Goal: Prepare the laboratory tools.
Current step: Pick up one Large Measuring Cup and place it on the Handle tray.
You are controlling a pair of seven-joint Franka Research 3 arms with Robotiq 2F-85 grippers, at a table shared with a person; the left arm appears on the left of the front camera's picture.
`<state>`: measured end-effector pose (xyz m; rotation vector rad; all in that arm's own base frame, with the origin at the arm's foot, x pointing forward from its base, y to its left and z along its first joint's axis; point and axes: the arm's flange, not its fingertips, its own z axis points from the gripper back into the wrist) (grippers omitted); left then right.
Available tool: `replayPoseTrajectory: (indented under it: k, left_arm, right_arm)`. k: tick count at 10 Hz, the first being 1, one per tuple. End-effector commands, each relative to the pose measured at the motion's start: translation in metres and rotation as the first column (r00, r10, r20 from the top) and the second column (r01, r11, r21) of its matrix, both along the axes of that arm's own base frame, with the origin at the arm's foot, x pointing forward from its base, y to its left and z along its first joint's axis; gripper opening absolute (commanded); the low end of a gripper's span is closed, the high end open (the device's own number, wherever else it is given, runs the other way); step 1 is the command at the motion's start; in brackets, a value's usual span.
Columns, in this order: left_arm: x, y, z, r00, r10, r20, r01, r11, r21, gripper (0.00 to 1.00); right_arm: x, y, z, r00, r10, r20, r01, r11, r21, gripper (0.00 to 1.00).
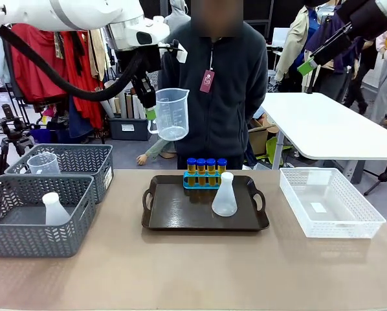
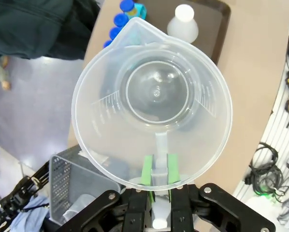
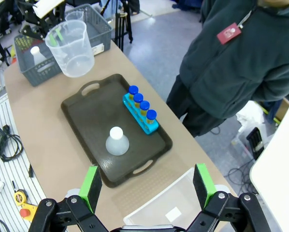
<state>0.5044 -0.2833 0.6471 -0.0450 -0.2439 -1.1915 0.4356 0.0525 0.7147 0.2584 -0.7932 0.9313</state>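
Flask [image 3: 117, 141] and tubes [image 3: 140, 107] apparently on tray [image 3: 86, 113].

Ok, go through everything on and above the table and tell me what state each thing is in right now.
Measuring beaker: empty, upright, held in the air by its handle.
Left gripper: shut on the beaker handle.
Right gripper: open, empty.
Conical flask: upright on the tray.
Four blue-capped tubes: capped, standing in the blue rack.
Brown tray: flat on the table.
White basket: empty.
Grey baskets: one holds a flask, the other a beaker.
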Motion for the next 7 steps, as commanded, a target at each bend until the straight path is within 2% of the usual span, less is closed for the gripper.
replayPoseTrajectory:
  k: [1, 5, 7]
  left_arm:
    - [0.016, -0.007, -0.023, 0.998, -0.045, -0.047, 0.044, 0.999, -0.011, 0.0]
    - [0.036, -0.021, -0.091, 0.992, -0.095, -0.085, 0.1, 0.994, 0.05, 0.0]
    - [0.048, -0.026, -0.129, 0.983, -0.132, -0.127, 0.135, 0.991, 0.022, 0.0]
  right_arm:
    - [-0.001, 0.0, 0.001, 1.0, 0.009, 0.005, -0.009, 1.0, 0.002, 1.0]
    - [-0.001, 0.0, 0.001, 1.0, 0.009, 0.005, -0.009, 1.0, 0.002, 1.0]
    - [-0.001, 0.0, 0.001, 1.0, 0.009, 0.005, -0.009, 1.0, 0.002, 1.0]
